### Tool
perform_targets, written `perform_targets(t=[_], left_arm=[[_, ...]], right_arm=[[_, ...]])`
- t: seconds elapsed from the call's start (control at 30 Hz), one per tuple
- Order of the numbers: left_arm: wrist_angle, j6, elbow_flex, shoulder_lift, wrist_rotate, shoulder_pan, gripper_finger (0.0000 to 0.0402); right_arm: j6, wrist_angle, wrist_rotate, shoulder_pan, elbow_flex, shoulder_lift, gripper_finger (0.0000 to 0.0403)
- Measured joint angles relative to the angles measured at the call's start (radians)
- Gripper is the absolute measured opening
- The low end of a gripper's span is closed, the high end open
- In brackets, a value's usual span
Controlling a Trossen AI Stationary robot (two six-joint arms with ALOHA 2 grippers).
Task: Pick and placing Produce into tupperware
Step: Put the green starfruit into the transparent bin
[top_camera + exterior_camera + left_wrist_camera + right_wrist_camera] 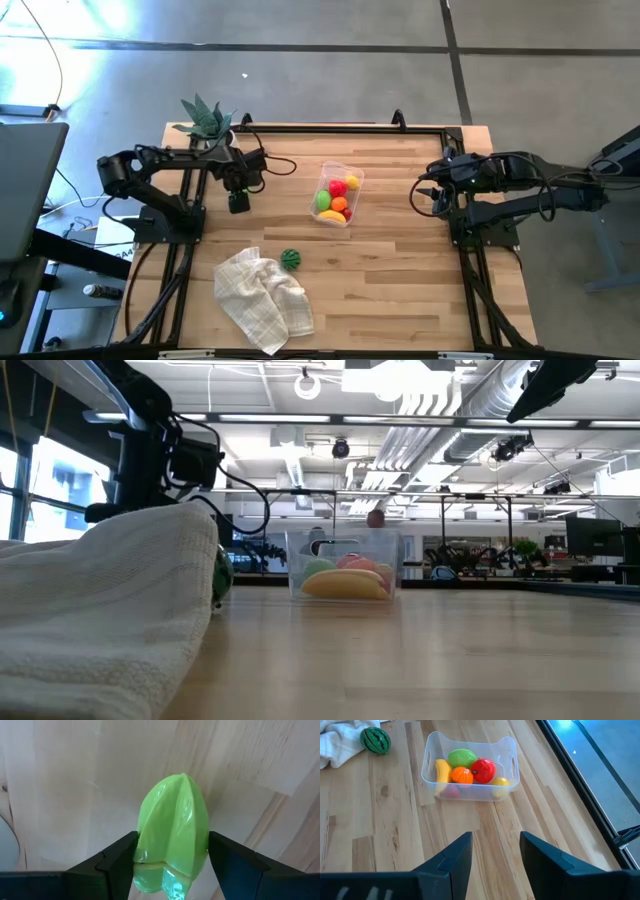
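My left gripper (238, 203) stands left of the clear tub (337, 193) and is shut on a light green ridged piece (172, 837). The tub stands at the table's middle and holds a yellow banana (441, 772), a green piece (462, 758), an orange ball (462, 776), a red piece (483, 770) and a small yellow piece (500, 782). A striped green melon (290, 259) lies on the table by the white checked cloth (262, 295). My right gripper (495, 855) is open, over the table to the right of the tub. My left gripper pinches the light green piece between its two fingers (120, 855), one on each of the piece's sides (145, 852). The piece's pointed end (182, 777) sticks out past the fingertips toward the table below. Whether it is lifted clear does not show.
A spiky green plant (205, 118) stands at the far left corner. A black frame (330, 128) runs along the table's far, left and right edges. In the low view the cloth (100, 600) hides the left fingers. Bare wood lies between the tub and the right arm.
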Motion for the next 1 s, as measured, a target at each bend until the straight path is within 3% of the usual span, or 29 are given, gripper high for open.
perform_targets(t=[0.53,0.73,1.0], left_arm=[[0.025,0.016,0.000,0.077,0.020,0.000,0.0225],[0.025,0.044,0.000,0.077,0.087,0.000,0.0226],[0.021,0.052,0.001,0.077,0.053,0.000,0.0266]], right_arm=[[0.000,0.000,0.000,0.000,0.000,0.000,0.0156],[0.000,0.000,0.000,0.000,0.000,0.000,0.0156],[0.000,0.000,0.000,0.000,0.000,0.000,0.0156]])
